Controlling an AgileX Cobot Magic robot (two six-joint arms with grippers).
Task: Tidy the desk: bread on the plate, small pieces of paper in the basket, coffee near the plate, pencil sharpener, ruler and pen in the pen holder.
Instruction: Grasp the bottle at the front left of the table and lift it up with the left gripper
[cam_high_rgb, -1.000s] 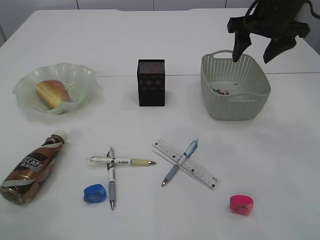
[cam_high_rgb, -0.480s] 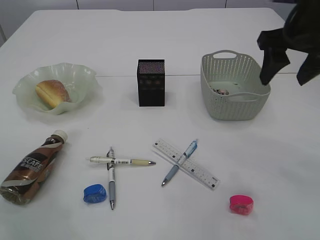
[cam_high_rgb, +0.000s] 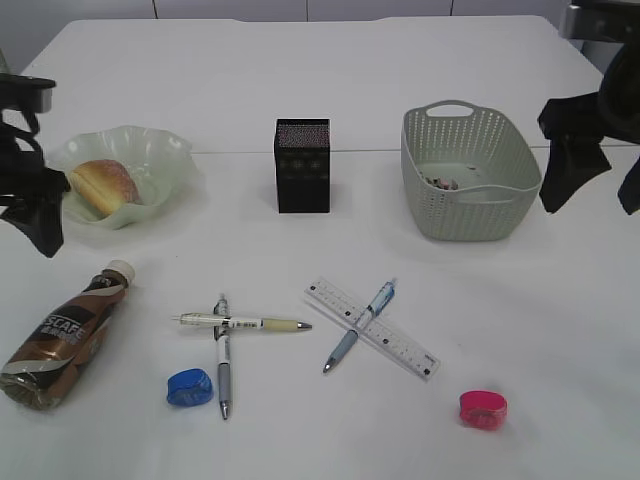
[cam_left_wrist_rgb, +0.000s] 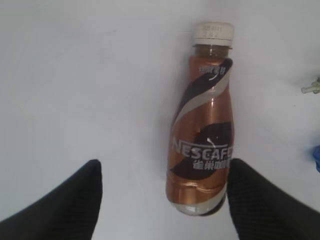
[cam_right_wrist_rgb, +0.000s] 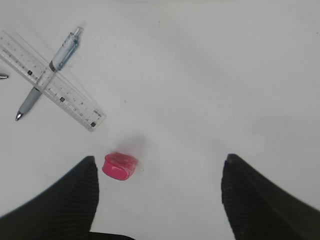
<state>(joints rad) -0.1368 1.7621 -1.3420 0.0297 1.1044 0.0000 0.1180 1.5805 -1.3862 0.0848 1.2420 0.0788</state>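
The bread (cam_high_rgb: 103, 185) lies on the pale green plate (cam_high_rgb: 160, 150) at the left. The coffee bottle (cam_high_rgb: 65, 335) lies on its side at the front left; in the left wrist view (cam_left_wrist_rgb: 204, 150) it lies under my open left gripper (cam_left_wrist_rgb: 162, 195), near the right finger. That gripper (cam_high_rgb: 25, 215) hangs at the left edge above the bottle. My right gripper (cam_high_rgb: 600, 170) is open and empty right of the basket (cam_high_rgb: 470, 225). The pink sharpener (cam_right_wrist_rgb: 119, 166), ruler (cam_right_wrist_rgb: 55, 90) and a pen (cam_right_wrist_rgb: 47, 75) show below it. The black pen holder (cam_high_rgb: 302, 166) stands mid-table.
Two crossed pens (cam_high_rgb: 225, 330) and a blue sharpener (cam_high_rgb: 188, 387) lie at the front left of centre. The ruler (cam_high_rgb: 372, 327) with a pen across it and the pink sharpener (cam_high_rgb: 482, 409) lie at the front right. Something small lies inside the basket.
My right gripper has moved from above the basket to the right and toward the front, beside it. My left gripper has come into view at the left edge.
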